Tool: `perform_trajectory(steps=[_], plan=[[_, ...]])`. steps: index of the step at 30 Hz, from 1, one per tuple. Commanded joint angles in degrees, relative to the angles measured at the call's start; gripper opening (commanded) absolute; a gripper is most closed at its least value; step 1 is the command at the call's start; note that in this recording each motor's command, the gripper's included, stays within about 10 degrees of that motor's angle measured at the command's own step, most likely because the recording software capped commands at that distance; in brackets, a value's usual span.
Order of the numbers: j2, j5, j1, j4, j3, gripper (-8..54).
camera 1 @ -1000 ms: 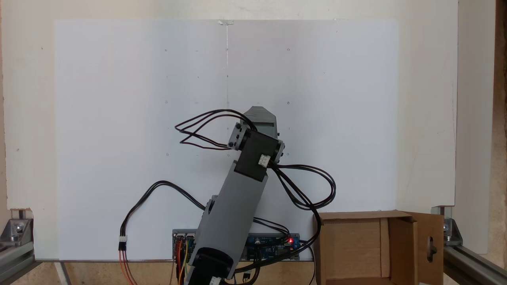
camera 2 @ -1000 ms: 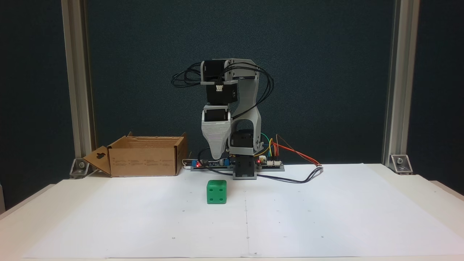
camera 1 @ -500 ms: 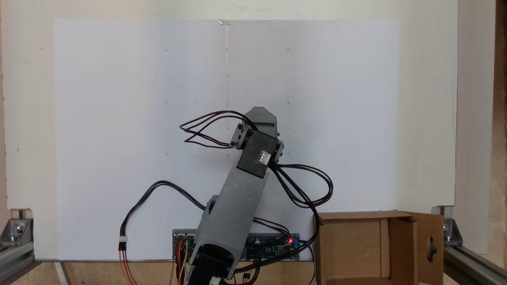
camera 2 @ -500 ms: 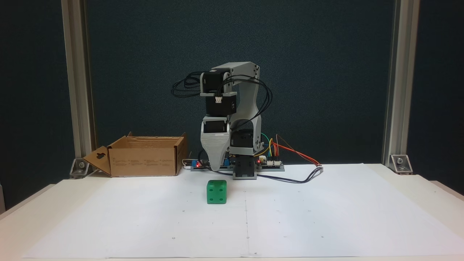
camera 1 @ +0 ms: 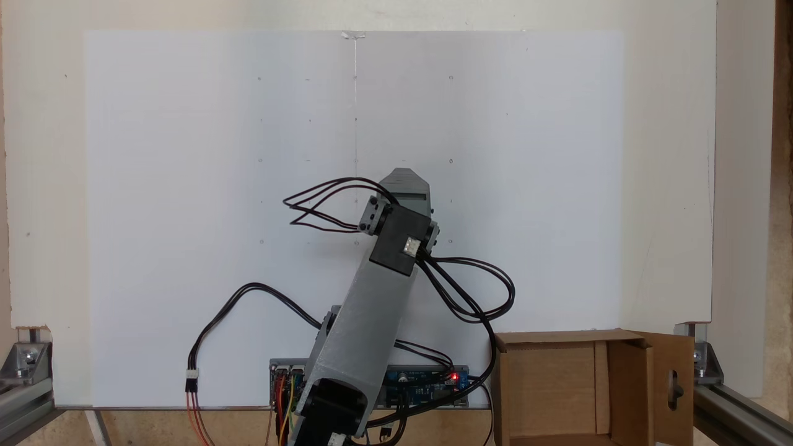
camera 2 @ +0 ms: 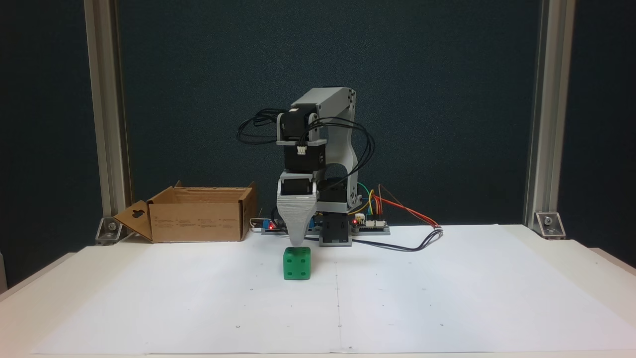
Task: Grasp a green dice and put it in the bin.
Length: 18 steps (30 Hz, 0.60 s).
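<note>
The green dice (camera 2: 297,263) sits on the white paper sheet, a little left of the centre line in the front fixed view. My gripper (camera 2: 297,242) points straight down with its grey tip just above the dice's top face. Its jaws lie one behind the other, so whether it is open or shut does not show. From above, the arm (camera 1: 372,310) leans over the sheet and covers the dice. The bin (camera 2: 196,221) is a brown cardboard box standing open at the back left, one flap with a slot; from above the bin (camera 1: 629,384) lies at the lower right.
The arm's base and controller boards (camera 2: 367,226) stand at the back centre with loose cables (camera 2: 412,243) trailing onto the sheet. Aluminium frame posts (camera 2: 107,114) rise at both back corners. White paper (camera 2: 422,298) spreads wide in front and to the right.
The arm has lowered the gripper from well above the dice down to just over its top face. The dice and the bin have not moved.
</note>
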State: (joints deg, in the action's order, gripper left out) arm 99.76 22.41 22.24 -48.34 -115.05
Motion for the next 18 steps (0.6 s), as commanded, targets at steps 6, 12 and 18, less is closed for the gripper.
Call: perform_trajectory(steps=[6, 12, 18], plan=[[0.1, 1.5, 0.1, 3.4, -0.2, 46.6], [0.0, 1.2, 0.1, 5.5, -2.2, 46.2], [-0.9, 1.1, 0.1, 8.3, -3.2, 45.5]])
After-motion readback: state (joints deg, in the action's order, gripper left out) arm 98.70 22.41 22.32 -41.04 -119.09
